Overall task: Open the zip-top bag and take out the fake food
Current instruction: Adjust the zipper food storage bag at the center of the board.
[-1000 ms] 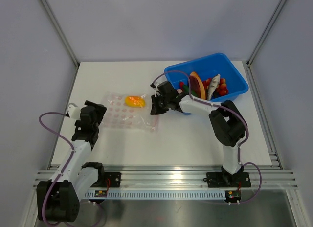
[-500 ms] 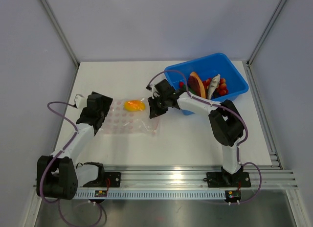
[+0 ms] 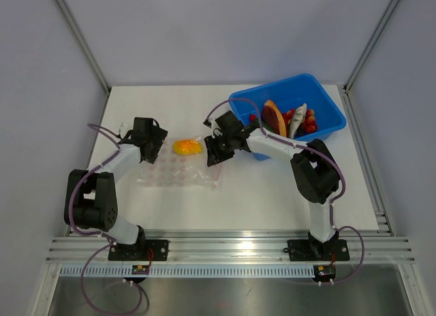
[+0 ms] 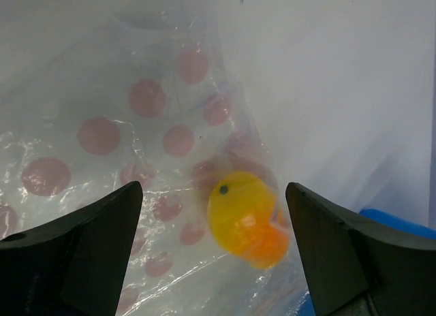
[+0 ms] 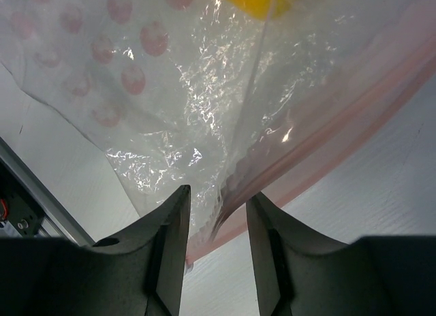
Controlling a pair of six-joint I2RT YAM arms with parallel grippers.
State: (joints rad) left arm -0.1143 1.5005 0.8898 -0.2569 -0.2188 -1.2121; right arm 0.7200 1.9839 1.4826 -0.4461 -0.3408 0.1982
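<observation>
The zip-top bag (image 3: 178, 167) lies flat on the table, clear with pink dots. A yellow-orange fake fruit (image 3: 187, 147) sits inside it near the far edge. My left gripper (image 3: 148, 137) is wide open at the bag's far left corner. In the left wrist view the fruit (image 4: 245, 217) shows through the bag (image 4: 102, 146) between the jaws. My right gripper (image 3: 216, 151) is at the bag's right edge. Its jaws stand a narrow gap apart, and a raised lip of the bag (image 5: 235, 173) by the pinkish zip strip (image 5: 327, 139) stands between them.
A blue bin (image 3: 320, 98) at the back right holds several fake food pieces: red tomatoes, a grey fish (image 3: 297, 122) and an orange-brown wedge (image 3: 274, 115). The bin's corner shows in the left wrist view (image 4: 402, 224). The right arm stretches across in front of the bin.
My left arm has swung away from the near left up to the bag's far left corner. The bag and fruit shifted slightly toward me. My right gripper has stayed at the zip edge.
</observation>
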